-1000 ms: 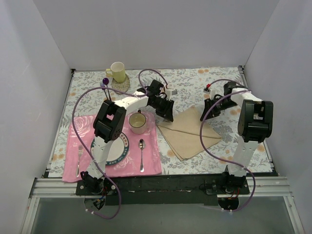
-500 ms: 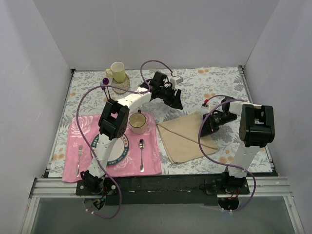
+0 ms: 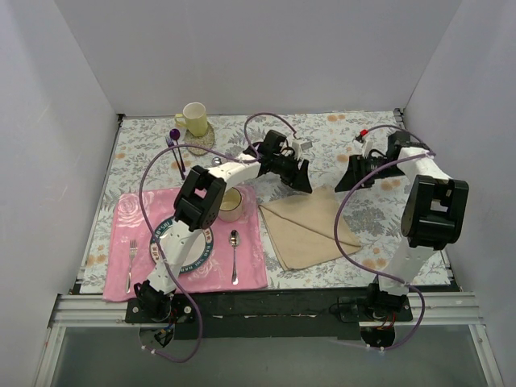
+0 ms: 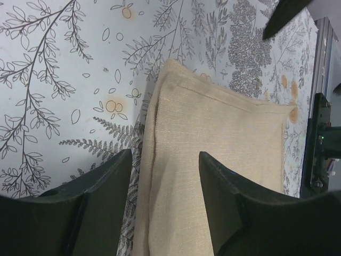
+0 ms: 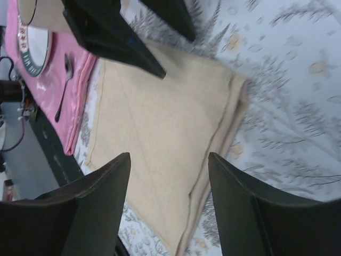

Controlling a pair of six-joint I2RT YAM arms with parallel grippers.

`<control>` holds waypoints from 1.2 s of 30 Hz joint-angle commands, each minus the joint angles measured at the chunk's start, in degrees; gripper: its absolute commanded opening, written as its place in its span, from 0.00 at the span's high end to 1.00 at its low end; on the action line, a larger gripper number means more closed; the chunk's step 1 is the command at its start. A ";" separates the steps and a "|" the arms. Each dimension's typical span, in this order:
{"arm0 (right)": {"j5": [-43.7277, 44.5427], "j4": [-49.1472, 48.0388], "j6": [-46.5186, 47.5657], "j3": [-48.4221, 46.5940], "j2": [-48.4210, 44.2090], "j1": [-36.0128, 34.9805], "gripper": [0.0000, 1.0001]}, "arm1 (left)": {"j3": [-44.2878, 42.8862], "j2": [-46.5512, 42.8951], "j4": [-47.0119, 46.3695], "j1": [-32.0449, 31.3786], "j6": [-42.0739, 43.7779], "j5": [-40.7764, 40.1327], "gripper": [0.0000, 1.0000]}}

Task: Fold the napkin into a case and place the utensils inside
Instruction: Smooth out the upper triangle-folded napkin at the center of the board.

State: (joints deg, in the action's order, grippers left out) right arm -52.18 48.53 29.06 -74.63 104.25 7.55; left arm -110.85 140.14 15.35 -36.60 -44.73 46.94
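The beige napkin (image 3: 310, 228) lies folded flat on the floral tablecloth, right of the pink placemat; it also shows in the wrist views as a napkin (image 4: 213, 160) with a stitched hem and a napkin (image 5: 160, 144) with a diagonal crease. My left gripper (image 3: 302, 179) hovers over its far edge, open and empty (image 4: 165, 160). My right gripper (image 3: 355, 173) hangs above the far right corner, open and empty (image 5: 169, 160). The small silver spoon (image 3: 234, 256) and fork (image 3: 131, 264) rest on the placemat. No pouch-shaped case shows.
A plate (image 3: 198, 251) and a cream cup (image 3: 230, 203) sit on the pink placemat (image 3: 250, 270). A yellow mug (image 3: 193, 118) and a purple-handled fork (image 3: 175, 149) stand at the back left. The left arm reaches across above the cup.
Both grippers have opened and let go of the napkin, and the right one has drawn up from it. The napkin's far half now lies folded over, making a smaller shape.
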 commanded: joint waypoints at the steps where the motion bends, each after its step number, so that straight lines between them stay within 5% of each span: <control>1: 2.26 -5.55 -6.28 -6.48 5.26 0.01 0.27 | -2.18 2.07 -1.20 -0.14 -0.54 1.31 0.48; 4: 3.05 -7.92 -7.35 -8.51 8.07 -0.17 0.06 | -3.40 3.03 -1.12 -0.84 -0.62 2.45 0.50; 16: 0.25 -9.25 -6.91 -12.03 16.78 -1.22 0.04 | -3.24 3.48 -2.08 -1.90 0.52 3.34 0.89; 21: -2.74 -6.53 -4.10 -12.99 19.32 -1.49 0.04 | -0.87 1.46 -5.06 -1.90 0.61 4.12 0.99; 26: -4.24 -4.15 -1.46 -13.96 21.61 -2.28 0.05 | 1.16 -0.74 -7.97 -1.90 0.34 5.09 1.00; 36: -5.56 -1.25 1.09 -14.23 24.95 -3.24 0.23 | 4.93 -4.34 -12.01 -1.98 1.75 5.36 1.00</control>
State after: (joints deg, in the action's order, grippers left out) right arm -59.61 44.16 27.38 -88.12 127.04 4.97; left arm -107.55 142.71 5.78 -38.26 -44.60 51.09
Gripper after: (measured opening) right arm 0.769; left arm 0.046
